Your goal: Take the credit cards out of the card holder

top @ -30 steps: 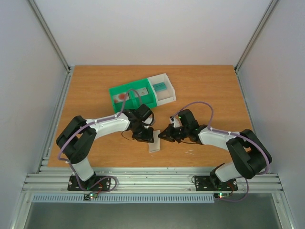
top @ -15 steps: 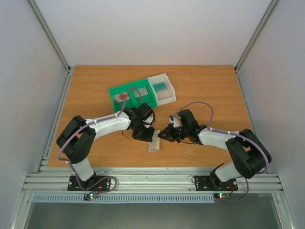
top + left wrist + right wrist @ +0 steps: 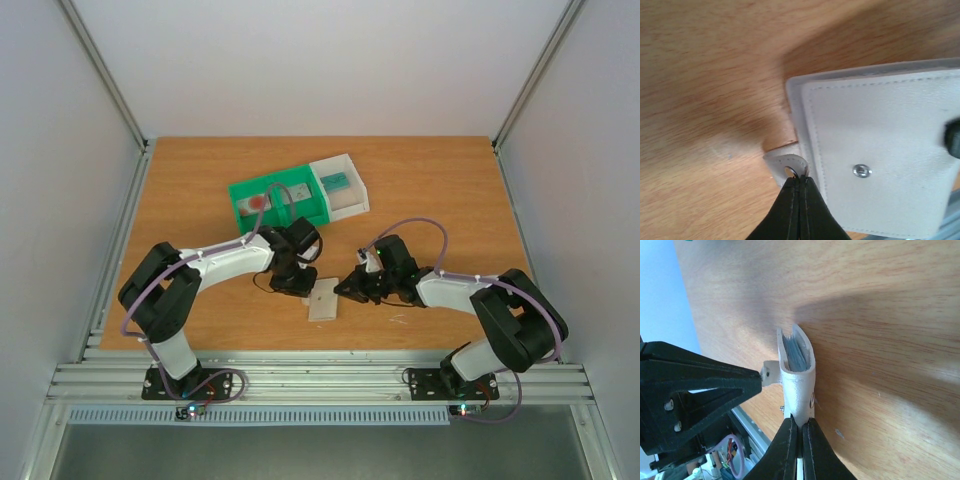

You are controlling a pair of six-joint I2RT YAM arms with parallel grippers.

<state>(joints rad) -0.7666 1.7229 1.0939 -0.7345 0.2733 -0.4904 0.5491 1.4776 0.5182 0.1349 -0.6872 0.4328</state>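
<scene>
Left jaws: the left gripper (image 3: 800,181) is closed tight, its tips pinching the small tab (image 3: 786,168) beside the snap on the holder's long edge.
Right jaws: the right gripper (image 3: 799,426) is closed, clamping the opposite long edge of the card holder (image 3: 797,385).
Why held so: with one arm on each side, the sleeve is likely braced so its mouth can be worked open.
Card holder: it sits on the table (image 3: 440,190) between the two grippers, nearer the near edge than the far one.
Credit cards: blue-grey card edges (image 3: 794,354) show inside the holder's bowed-open mouth, so these are not yet out.
Left wrist view only: the flat stitched face, its rivet and the tab's snap; no cards are visible there.
Right wrist view only: the open mouth and the stack inside.
Top view only: the green tray (image 3: 236,205) and white tray (image 3: 358,190) farther back. A white card with a red circle (image 3: 258,202) lies in the green one and a teal card (image 3: 335,181) in the white one.
</scene>
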